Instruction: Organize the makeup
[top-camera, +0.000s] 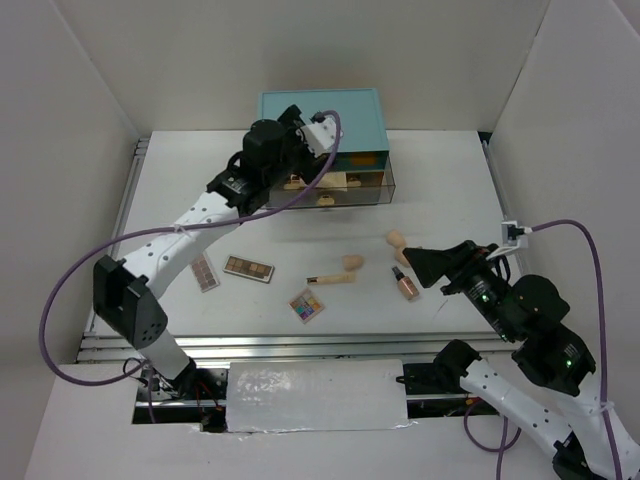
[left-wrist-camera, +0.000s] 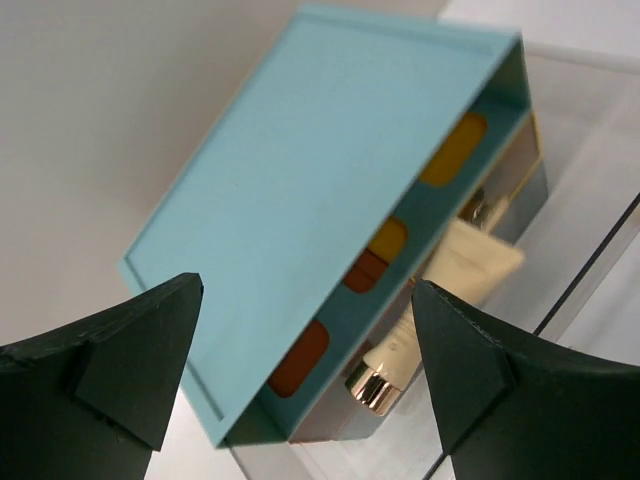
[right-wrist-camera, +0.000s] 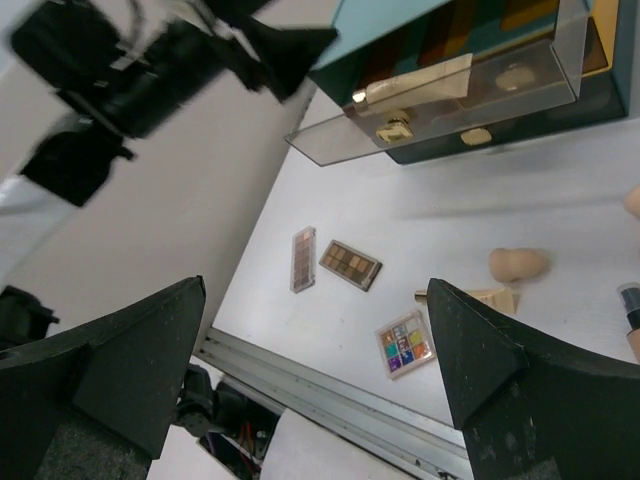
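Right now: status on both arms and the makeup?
Left gripper: fingers open, empty, by the teal chest. Right gripper: fingers open, empty, above the table. Beige tube in open drawer; palettes, sponges, bottle loose on table.

Matt teal chest (left-wrist-camera: 320, 200), clear plastic drawer (right-wrist-camera: 450, 128), smooth tube (left-wrist-camera: 475, 265)

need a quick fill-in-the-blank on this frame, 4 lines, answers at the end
The teal chest has its clear drawer pulled ____.
A beige tube lies inside that ____.
The left tool and right tool are both ____, holding nothing.
On the table, ____ rectangular palettes lie left of the square palette in the top view.

Answers: open; drawer; open; two
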